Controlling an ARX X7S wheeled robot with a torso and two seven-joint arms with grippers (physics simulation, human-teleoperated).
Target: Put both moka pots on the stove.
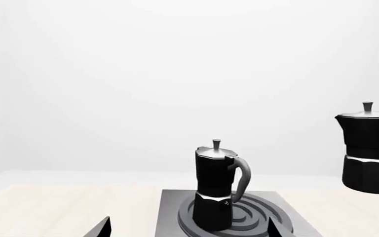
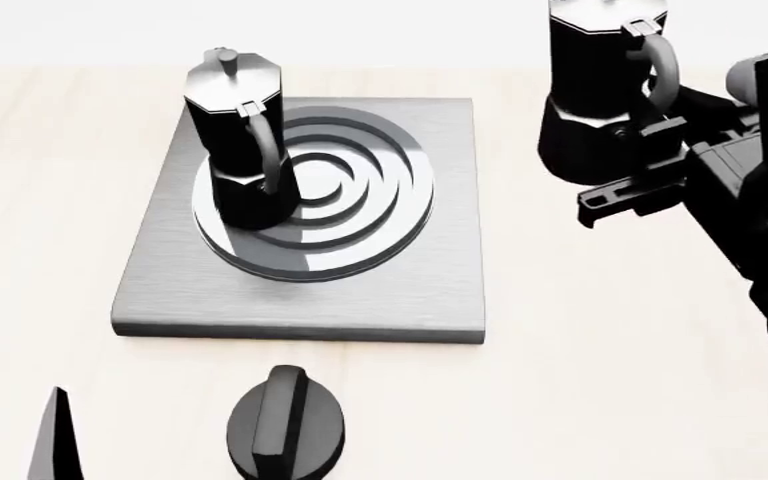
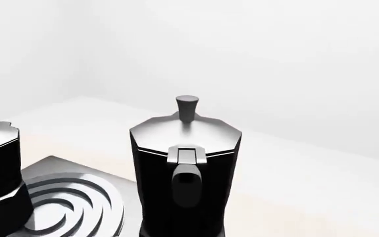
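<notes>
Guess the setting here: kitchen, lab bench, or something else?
Likely a bare simulated kitchen counter. A grey stove with a ring burner lies on a pale wood-look surface, a black knob sits before it, and two moka pots are in view. Plain white walls, nothing else.

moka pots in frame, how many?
2. One pot stands on the stove, on the burner's left side. The other pot is off the stove's right edge, held up by the right claw.

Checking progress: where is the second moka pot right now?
In the head view, the second moka pot is off the stove, past its right edge, at the right gripper.
</notes>
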